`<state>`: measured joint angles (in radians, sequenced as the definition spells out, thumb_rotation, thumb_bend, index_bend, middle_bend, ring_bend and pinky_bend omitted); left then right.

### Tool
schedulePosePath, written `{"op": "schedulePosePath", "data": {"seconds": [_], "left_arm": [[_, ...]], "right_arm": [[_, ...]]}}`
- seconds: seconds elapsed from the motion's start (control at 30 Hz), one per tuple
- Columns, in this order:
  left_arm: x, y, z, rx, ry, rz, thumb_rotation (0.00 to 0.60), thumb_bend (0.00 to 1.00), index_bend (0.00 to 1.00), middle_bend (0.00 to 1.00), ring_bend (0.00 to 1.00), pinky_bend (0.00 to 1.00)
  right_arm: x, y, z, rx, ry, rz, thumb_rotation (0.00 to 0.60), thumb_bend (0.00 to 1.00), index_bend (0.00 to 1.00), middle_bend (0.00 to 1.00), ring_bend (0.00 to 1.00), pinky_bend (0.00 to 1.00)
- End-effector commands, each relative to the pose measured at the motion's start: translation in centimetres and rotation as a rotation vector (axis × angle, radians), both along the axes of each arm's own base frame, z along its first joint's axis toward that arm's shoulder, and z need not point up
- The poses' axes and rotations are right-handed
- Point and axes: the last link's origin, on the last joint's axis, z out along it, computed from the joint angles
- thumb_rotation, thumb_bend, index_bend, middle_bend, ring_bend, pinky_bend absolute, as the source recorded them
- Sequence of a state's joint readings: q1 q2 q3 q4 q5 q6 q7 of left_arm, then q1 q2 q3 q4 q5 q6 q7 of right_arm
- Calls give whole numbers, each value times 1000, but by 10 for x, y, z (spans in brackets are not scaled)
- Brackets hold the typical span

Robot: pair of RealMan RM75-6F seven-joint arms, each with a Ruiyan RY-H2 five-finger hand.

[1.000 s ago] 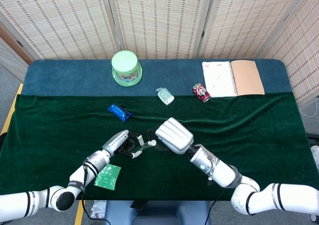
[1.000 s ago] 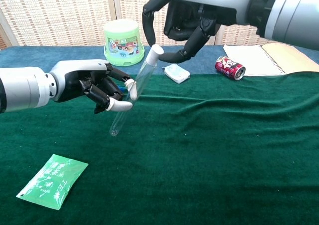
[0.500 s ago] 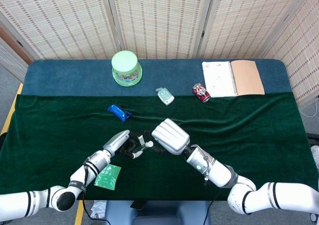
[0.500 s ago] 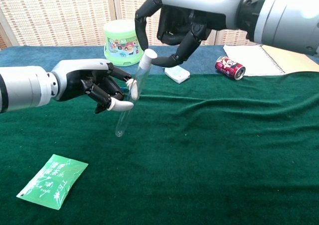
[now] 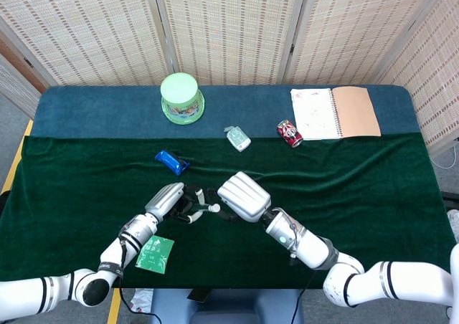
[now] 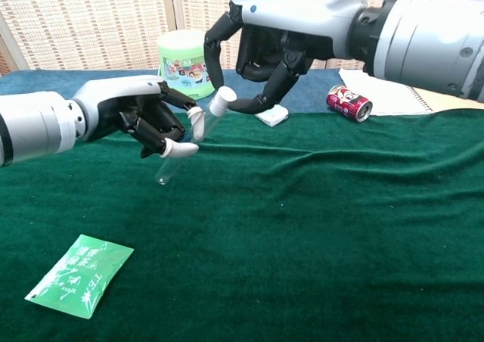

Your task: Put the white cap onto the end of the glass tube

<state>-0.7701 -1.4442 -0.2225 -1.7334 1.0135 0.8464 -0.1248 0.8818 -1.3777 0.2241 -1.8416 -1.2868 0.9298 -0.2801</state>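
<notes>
Left hand (image 6: 140,119): fingers curled around the glass tube (image 6: 187,138), pinching it near mid-length; tube held in the air above the green cloth, tilted, closed lower end pointing down toward the near-left of the desk (image 6: 325,228), upper end up and toward the right hand. Right hand (image 6: 265,51): fingers arched and apart around the tube's top, one fingertip close beside or touching the white cap (image 6: 224,94); contact cannot be resolved, and whether this hand has any hold on the cap cannot be told. The cap sits on the upper end of the tube and looks seated, so the task appears essentially done; what may remain, as a judgement, is a final press to seat it and the right hand letting go. Seating depth is not readable. From the head view the right hand's back (image 5: 244,195) is beside the joint; a small white spot of the cap (image 5: 214,208) and the left hand (image 5: 166,199) show. All of this hangs over the near-middle of the desk. Outward from there: green packet (image 6: 79,275) flat near the near-left edge; blue object (image 5: 171,161) left of centre; small white pack (image 5: 237,138), red can (image 6: 349,103), green tub (image 5: 181,97) and open notebook (image 5: 335,112) toward the far edge. Tube contents, if any, not discernible.
</notes>
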Motion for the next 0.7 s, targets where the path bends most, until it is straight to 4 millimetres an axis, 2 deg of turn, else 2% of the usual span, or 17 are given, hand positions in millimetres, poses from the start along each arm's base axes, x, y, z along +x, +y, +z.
{"op": "schedulePosePath", "data": {"seconds": [0.03, 0.37, 0.43, 0.7], "left_arm": [[-1, 0, 1, 2, 2, 3, 600, 414, 785, 901, 820, 765], [-2, 0, 3, 4, 8, 3, 600, 414, 785, 901, 820, 765], [-3, 0, 3, 7, 13, 0, 600, 414, 785, 901, 820, 765], [-5, 0, 0, 51, 69, -33, 600, 414, 785, 902, 818, 765]], "right_arm": [[0, -1, -2, 0, 5, -3, 600, 634, 769, 955, 1000, 1000], [0, -3, -5, -9, 20, 1, 600, 644, 769, 955, 1000, 1000], [-1, -3, -5, -13, 27, 4, 600, 644, 738, 955, 1000, 1000], [-7, -4, -7, -9, 47, -1, 600, 644, 348, 942, 1000, 1000]]}}
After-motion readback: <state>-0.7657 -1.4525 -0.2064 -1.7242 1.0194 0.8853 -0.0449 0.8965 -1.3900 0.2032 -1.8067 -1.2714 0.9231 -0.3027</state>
